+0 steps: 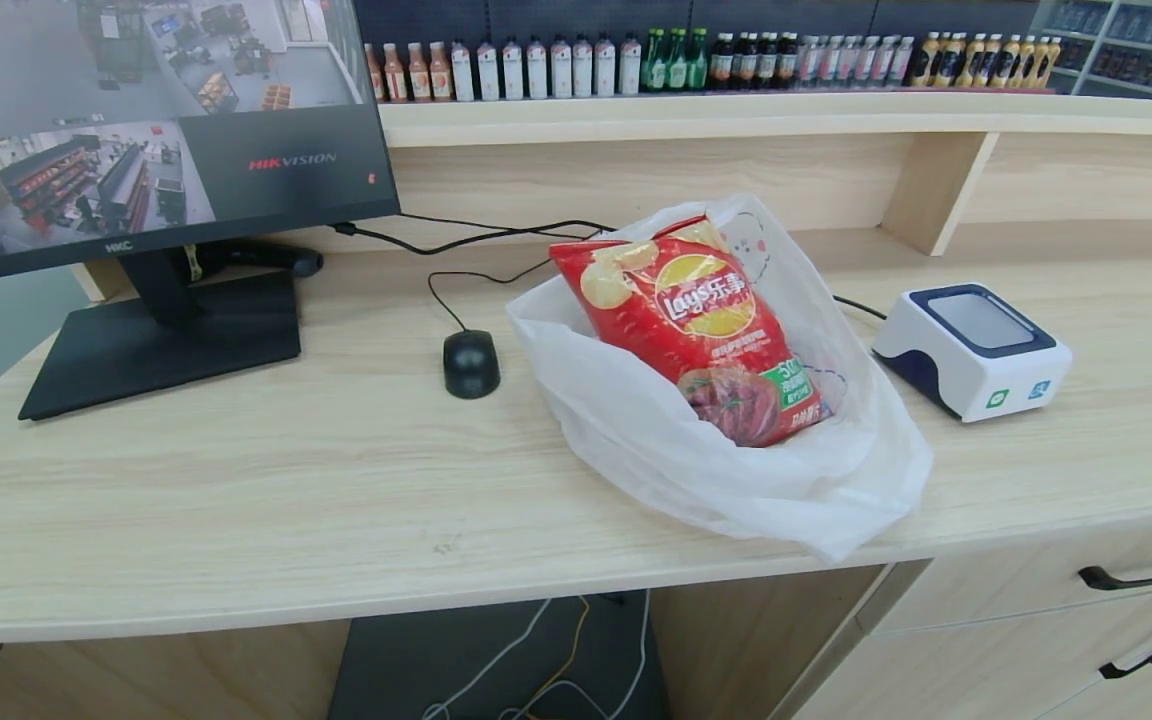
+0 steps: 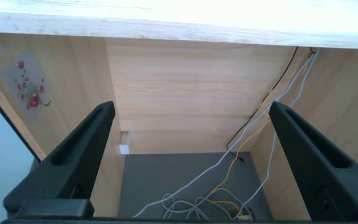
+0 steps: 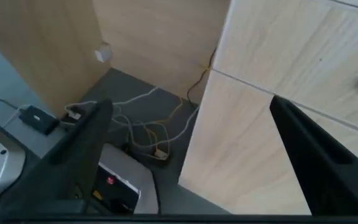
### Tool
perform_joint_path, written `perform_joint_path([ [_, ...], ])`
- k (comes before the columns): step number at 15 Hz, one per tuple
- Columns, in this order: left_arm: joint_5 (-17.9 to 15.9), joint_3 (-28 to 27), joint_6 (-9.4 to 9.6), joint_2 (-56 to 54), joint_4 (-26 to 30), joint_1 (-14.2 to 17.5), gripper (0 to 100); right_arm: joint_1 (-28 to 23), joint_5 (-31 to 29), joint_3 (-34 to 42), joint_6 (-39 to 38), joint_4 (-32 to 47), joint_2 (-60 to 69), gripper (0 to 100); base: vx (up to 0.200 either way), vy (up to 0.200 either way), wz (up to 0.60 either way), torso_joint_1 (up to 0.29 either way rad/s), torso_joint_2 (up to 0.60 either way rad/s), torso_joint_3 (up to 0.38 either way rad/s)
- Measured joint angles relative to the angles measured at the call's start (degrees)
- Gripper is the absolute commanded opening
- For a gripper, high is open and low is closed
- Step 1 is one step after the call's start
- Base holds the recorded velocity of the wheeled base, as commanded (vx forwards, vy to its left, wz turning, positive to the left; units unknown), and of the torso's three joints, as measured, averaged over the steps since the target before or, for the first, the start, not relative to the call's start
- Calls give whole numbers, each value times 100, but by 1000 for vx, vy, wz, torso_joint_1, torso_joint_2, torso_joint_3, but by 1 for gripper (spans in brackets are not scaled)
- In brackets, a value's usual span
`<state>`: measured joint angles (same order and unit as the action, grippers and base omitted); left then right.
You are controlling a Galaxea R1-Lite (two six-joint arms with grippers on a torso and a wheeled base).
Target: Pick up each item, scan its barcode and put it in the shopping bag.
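Note:
A red bag of potato chips [image 1: 698, 325] lies inside the open white plastic shopping bag [image 1: 736, 450] in the middle of the wooden counter [image 1: 286, 480]. The white and dark-blue barcode scanner [image 1: 971, 347] stands to the right of the bag. My left gripper [image 2: 191, 143] is open below the counter's edge, facing the wooden kneehole with loose cables. My right gripper [image 3: 191, 137] is also open, held low beside the drawer cabinet [image 3: 272, 112], with nothing between its fingers.
A monitor [image 1: 136, 130] on a black stand sits at the counter's left, a black mouse [image 1: 471, 362] between it and the bag. A raised shelf with bottles [image 1: 696, 60] runs along the back. Drawers with black handles [image 1: 1144, 575] are at lower right.

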<state>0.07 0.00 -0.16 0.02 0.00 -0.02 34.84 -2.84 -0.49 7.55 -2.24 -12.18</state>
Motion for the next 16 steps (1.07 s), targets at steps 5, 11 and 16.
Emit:
perform_joint_path([
  [5,0,0,0,0,0,0,100,-1051,595,-59,-7,160,173,100,0,0,0,0,0,0],
  [11,0,0,0,0,0,0,100,-2754,700,-72,9,182,352,100,0,0,0,0,0,0],
  [16,0,0,-6,0,0,-2,100,-3416,513,11,-5,9,1050,100,0,0,0,0,0,0],
])
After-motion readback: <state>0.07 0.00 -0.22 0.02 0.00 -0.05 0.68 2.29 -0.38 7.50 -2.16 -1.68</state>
